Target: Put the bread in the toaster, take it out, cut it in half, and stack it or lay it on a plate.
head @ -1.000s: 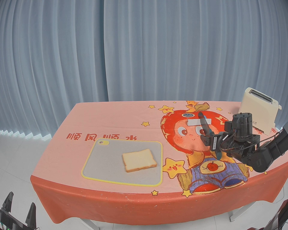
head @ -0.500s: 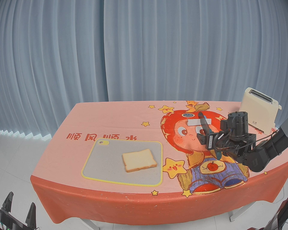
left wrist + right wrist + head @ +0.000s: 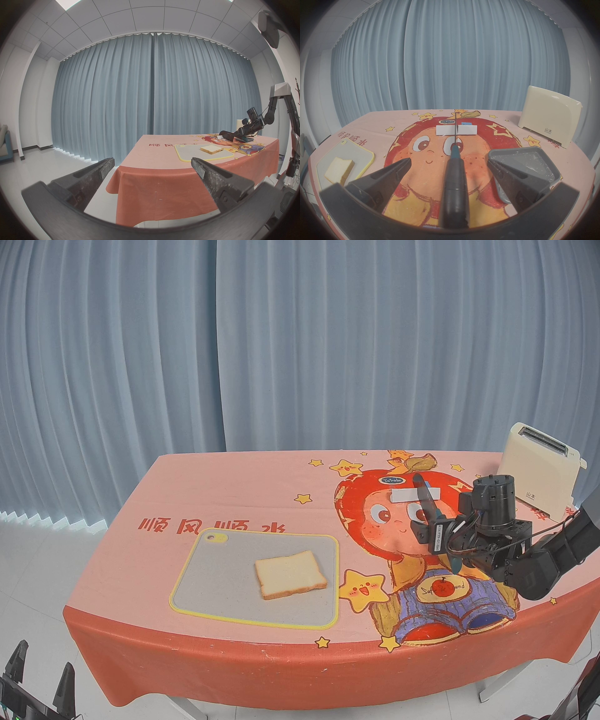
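Bright, even light falls from above, where a ceiling panel (image 3: 67, 3) glows. The tablecloth (image 3: 250, 490) shows no glare, and the bread (image 3: 290, 574) casts only a thin, soft shadow on the cutting board (image 3: 212, 577). Both wrist views bend strongly toward their edges, bowing the curtain (image 3: 153, 84), and darken to black corners.

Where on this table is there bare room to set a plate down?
The widest bare patch is the cloth between the cutting board and the table's far edge. The board is also free left of the bread. A narrower strip lies between the board and the right gripper. The right side is crowded: knife, grey tray, toaster.
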Motion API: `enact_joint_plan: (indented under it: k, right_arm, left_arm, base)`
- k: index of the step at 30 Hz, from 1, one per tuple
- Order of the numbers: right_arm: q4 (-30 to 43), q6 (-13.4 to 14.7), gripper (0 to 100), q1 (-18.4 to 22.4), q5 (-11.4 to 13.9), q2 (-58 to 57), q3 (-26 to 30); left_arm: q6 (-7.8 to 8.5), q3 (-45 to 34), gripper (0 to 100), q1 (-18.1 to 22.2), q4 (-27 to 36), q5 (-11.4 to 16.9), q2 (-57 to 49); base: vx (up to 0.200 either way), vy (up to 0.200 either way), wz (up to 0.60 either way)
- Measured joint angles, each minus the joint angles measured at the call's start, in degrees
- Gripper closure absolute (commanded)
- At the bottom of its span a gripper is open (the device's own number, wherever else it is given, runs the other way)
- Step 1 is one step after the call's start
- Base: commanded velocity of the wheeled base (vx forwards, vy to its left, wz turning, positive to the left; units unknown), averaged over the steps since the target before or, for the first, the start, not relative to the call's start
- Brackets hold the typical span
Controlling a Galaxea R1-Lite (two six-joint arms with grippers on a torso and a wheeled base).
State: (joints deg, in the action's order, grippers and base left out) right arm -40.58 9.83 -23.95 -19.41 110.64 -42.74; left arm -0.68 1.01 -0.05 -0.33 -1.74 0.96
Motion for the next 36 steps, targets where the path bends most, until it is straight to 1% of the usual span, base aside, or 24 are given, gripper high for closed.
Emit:
enact_joint_plan:
  k: [21, 22, 36]
  right_arm:
    - [0.00, 0.18, 0, 0.54, 0.06, 0.02, 0.62]
    - [0.00, 0.18, 100, 0.50, 0.06, 0.02, 0.62]
    - [-0.06, 0.29, 100, 0.09, -0.02, -0.44, 0.63]
  left_arm:
    - [0.02, 0.00, 0, 0.00, 0.00, 0.00, 0.00]
    - [0.00, 0.00, 0, 0.00, 0.00, 0.02, 0.00]
    - [0.00, 0.00, 0, 0.05, 0.00, 0.00, 0.00]
  base:
    - [0.000, 0.000, 0.00]
    - [0.000, 0.000, 0.00]
    - [0.000, 0.000, 0.00]
